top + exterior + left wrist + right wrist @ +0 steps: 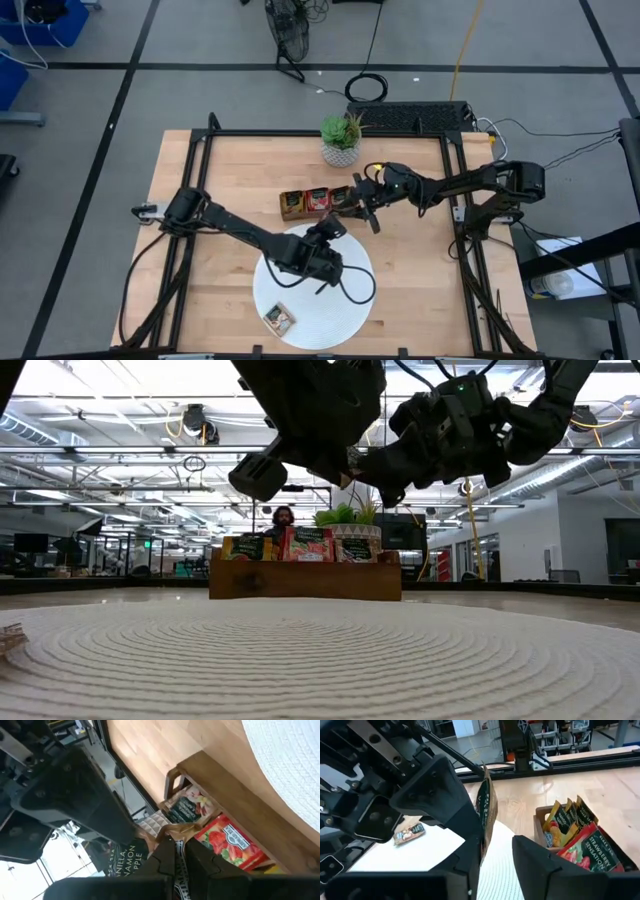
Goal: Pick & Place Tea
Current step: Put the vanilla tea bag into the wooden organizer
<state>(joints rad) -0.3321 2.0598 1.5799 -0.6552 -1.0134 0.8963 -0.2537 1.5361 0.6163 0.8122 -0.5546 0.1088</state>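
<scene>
The left gripper (179, 851) pinches a flat brown tea sachet (176, 830) near the wooden tray. The right gripper (362, 200) is partly open, but I cannot tell whether it is closing on the same sachet.

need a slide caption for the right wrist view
Right end effector near a tan tea sachet edge-on in front of the white plate, with the sachet-filled wooden tray beside it.

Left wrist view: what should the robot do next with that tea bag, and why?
Probably hand it to the right gripper, to carry it to the white plate and lower it. The left gripper seems to have its jaws shut on the held sachet up near the wooden tray, and another sachet already lies there.
</scene>
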